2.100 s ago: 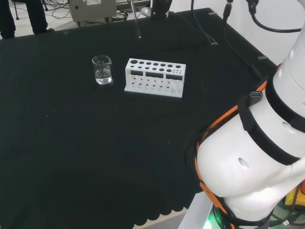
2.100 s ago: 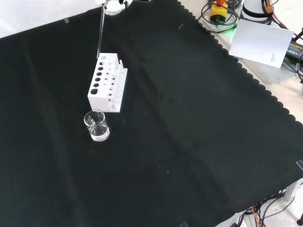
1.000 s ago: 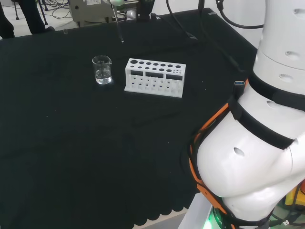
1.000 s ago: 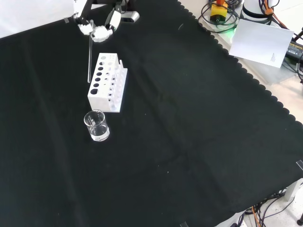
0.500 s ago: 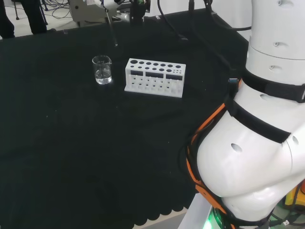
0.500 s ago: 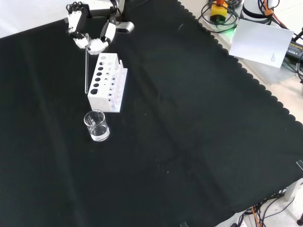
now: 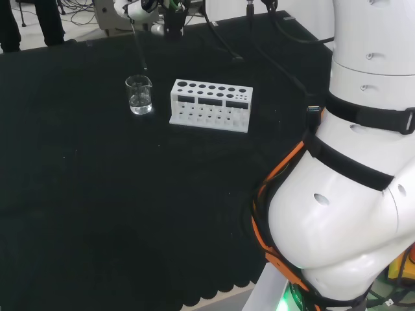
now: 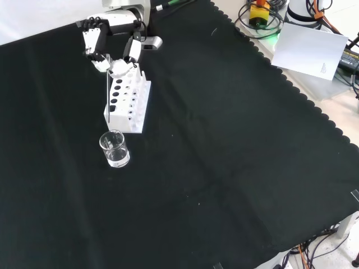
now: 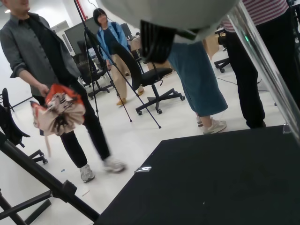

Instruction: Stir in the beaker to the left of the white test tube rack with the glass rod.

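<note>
So the glass rod [image 8: 106,84] hangs pretty much straight down from the hand [image 8: 109,47], pinched at its top end between curled fingers and the thumb, and in the front view its lower tip sits in front of the white test tube rack [image 8: 128,98], up in the air as far as I can judge, not touching anything. The beaker [image 8: 114,149] is below and beyond the hand, just past the rack's near end in that view, standing upright on the black cloth [image 8: 224,157] with what looks like a little clear liquid in the bottom. In the head view the rod [image 7: 139,45] comes down with its tip just above and behind the beaker [image 7: 139,94], so my read is the step right now is lining the tip up over the beaker's mouth before going down. To do it well I'd get the tip centred over the opening first, keep the rod vertical, and only then lower, since the rim is narrow and a sideways nudge could tip light glassware over. Once in, small circles that stay off the wall and the bottom seem safest. The rack [image 7: 210,105] sits right beside the beaker, so the hand wants to stay high enough to clear it.
</note>
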Robot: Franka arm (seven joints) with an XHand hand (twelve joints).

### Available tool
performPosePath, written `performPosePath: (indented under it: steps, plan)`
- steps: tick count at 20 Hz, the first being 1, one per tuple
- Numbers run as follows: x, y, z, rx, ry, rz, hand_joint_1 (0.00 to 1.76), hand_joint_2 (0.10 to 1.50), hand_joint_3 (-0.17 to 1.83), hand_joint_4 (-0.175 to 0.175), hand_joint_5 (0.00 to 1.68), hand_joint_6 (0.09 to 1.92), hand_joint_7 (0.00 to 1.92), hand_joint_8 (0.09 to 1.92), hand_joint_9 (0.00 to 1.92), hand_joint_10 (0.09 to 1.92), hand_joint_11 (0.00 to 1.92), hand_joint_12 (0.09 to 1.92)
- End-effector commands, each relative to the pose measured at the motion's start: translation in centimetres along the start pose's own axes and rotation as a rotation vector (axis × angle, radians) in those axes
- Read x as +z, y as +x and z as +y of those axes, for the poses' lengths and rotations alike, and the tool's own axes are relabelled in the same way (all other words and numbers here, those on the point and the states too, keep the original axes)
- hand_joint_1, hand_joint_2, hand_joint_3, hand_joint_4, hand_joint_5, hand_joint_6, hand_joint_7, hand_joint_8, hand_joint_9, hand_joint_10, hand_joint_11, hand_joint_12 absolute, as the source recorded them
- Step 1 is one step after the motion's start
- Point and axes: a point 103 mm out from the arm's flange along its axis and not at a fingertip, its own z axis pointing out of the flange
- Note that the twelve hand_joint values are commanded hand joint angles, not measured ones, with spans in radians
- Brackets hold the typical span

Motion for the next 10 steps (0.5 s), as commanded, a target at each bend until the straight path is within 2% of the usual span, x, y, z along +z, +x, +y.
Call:
performPosePath:
  steps: [1,10]
  plan:
    - [0.8,0.5,-0.1,0.000,0.014,-0.002,1.30,0.65,0.86,-0.175,1.04,0.92,1.14,1.25,1.57,0.90,1.63,0.75]
    - [2.8,0.9,0.3,0.001,0.035,0.003,1.30,0.66,0.85,-0.175,1.04,0.92,1.14,1.25,1.57,0.91,1.63,0.75]
